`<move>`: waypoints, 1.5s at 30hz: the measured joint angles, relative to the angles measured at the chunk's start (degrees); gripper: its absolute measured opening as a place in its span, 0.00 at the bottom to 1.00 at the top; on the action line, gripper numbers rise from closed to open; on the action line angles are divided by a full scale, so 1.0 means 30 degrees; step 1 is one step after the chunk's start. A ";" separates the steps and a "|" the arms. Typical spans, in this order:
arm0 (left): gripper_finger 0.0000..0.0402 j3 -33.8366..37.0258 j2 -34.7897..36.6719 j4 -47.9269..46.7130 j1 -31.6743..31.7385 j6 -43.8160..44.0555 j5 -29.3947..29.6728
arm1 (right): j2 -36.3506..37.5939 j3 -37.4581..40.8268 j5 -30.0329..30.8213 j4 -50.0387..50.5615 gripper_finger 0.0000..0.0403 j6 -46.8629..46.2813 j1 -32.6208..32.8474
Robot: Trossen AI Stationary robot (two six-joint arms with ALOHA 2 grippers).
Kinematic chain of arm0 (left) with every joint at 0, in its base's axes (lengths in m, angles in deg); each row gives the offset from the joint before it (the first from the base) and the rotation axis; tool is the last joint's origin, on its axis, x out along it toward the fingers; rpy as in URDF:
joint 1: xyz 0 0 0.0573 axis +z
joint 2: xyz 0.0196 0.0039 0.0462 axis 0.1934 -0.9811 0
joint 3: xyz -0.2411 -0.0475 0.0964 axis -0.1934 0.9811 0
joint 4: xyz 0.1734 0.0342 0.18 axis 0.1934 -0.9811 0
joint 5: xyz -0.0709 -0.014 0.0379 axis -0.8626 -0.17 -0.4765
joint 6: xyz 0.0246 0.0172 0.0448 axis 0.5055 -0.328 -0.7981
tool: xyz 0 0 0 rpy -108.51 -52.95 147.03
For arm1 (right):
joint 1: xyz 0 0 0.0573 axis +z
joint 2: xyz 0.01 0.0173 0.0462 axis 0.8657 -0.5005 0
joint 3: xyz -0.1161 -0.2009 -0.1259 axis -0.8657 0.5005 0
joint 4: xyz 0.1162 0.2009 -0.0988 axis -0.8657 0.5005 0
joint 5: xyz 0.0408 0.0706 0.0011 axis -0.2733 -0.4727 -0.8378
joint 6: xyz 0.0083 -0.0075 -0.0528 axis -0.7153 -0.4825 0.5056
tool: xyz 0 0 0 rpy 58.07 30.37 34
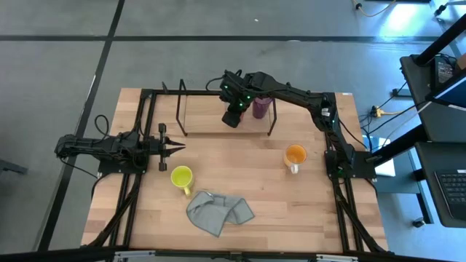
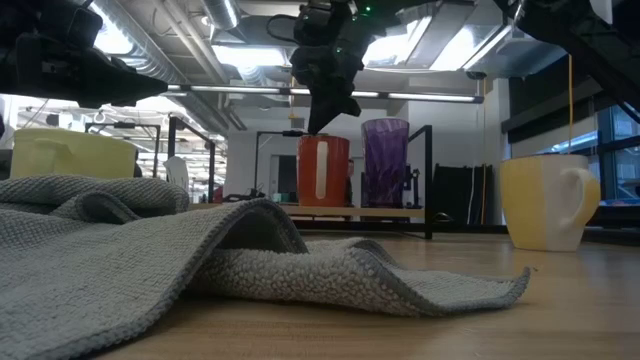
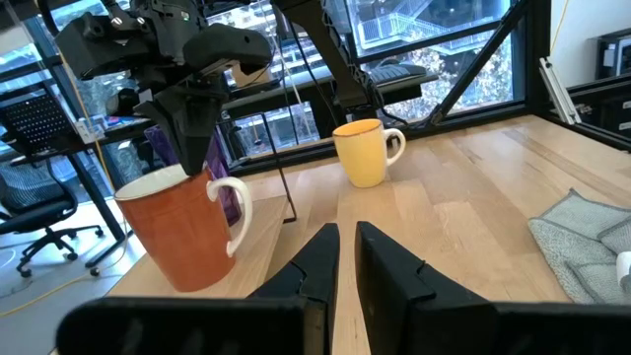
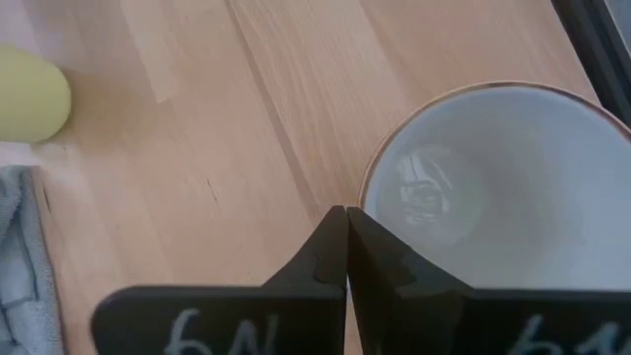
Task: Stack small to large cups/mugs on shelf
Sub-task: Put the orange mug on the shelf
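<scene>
One orange-red mug (image 2: 323, 170) under right gripper (image 2: 322, 125) (shut)
</scene>
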 joint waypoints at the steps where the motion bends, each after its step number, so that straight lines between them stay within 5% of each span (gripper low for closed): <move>1: 0.08 -0.0007 0.0000 0.0000 0.0000 0.0000 0.0000 | 0.0000 0.0000 0.0000 0.0000 0.01 0.0000 0.0000; 45: 0.08 -0.0003 -0.0007 0.0000 -0.0004 0.0000 -0.0007 | -0.0015 0.0000 0.1559 0.0102 0.01 -0.0369 -0.0124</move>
